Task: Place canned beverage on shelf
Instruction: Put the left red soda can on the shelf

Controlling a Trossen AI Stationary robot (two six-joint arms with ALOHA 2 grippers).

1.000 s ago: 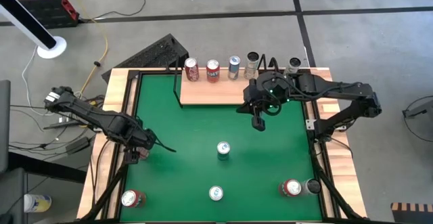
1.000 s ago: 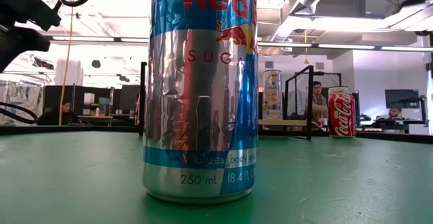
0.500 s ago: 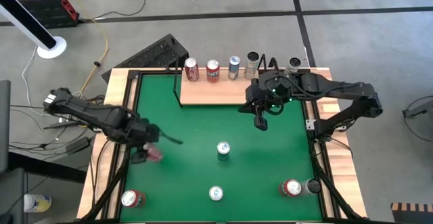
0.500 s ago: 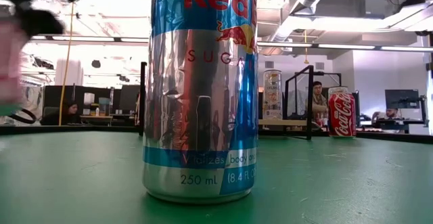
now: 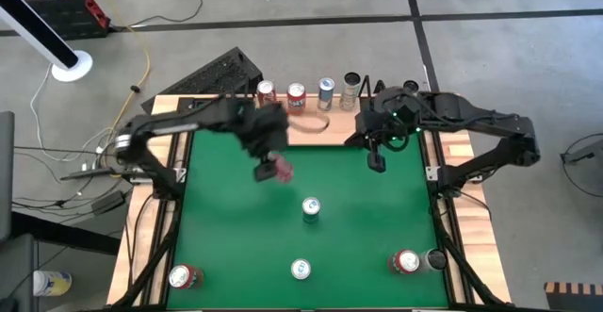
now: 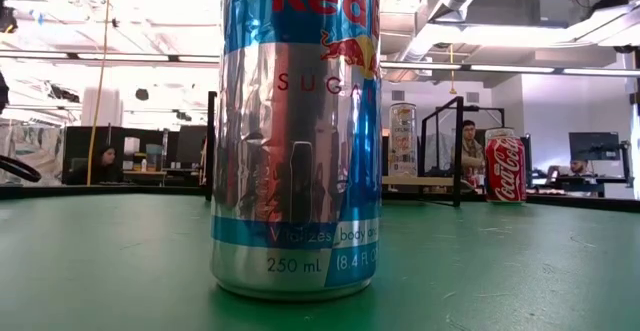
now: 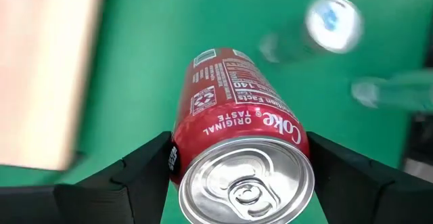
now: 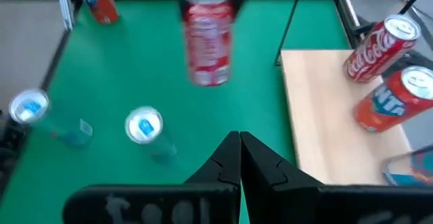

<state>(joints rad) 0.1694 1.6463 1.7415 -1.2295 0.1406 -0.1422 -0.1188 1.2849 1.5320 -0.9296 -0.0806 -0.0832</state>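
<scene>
A red Coke can hangs in the air over the green table, just short of the shelf's near edge, with my left gripper shut on it. The right wrist view shows the Coke can upright above the table. The shelf is a light-wood board at the table's far edge, and several cans stand in a row on its far side. My right gripper hangs shut and holds nothing, above the table near the shelf's right end. My left gripper pinches the can's side wall just below its top rim between its two fingers, one on either side. The fingers come from above, slanting down. The can hangs below them, lid up, clear of the table.
Two blue-topped cans stand mid-table, the nearer one filling the low view. A red can stands at the near left corner, another red can and a dark-topped one at the near right. Black wire posts stand at the shelf's ends.
My left gripper has risen from the table's left edge with the red can and swung toward the right and far edges, up to the shelf. The can is now lifted clear of the table. My right gripper has shifted a little toward the right edge.
</scene>
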